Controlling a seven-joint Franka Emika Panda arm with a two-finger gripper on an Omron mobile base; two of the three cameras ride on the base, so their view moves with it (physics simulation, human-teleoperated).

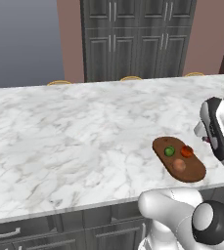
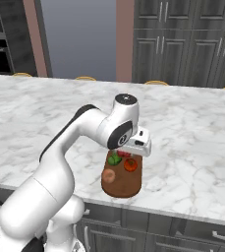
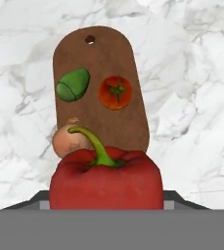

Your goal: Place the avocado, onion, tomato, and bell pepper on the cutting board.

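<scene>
The dark wooden cutting board (image 3: pixel 103 53) lies on the marble counter near its front edge. On it rest the green avocado (image 3: pixel 73 85), the tomato (image 3: pixel 115 92) and the tan onion (image 3: pixel 67 141), which overlaps the board's edge. My gripper (image 2: pixel 136 146) hovers just above the board, shut on the red bell pepper (image 3: pixel 106 180); the fingertips show on either side of the pepper in the hand view. From the right base view the avocado (image 2: pixel 115 159), tomato (image 2: pixel 130 165) and onion (image 2: pixel 109 175) sit under the hand, and a sliver of the pepper (image 2: pixel 124 154) shows below it.
The marble counter (image 1: pixel 74 132) stretches wide to the left and back of the board. Its front edge (image 1: pixel 59 207) runs close to the board. Dark cabinets (image 1: pixel 138 39) stand behind, and several stool tops (image 1: pixel 131 78) peek over the far edge.
</scene>
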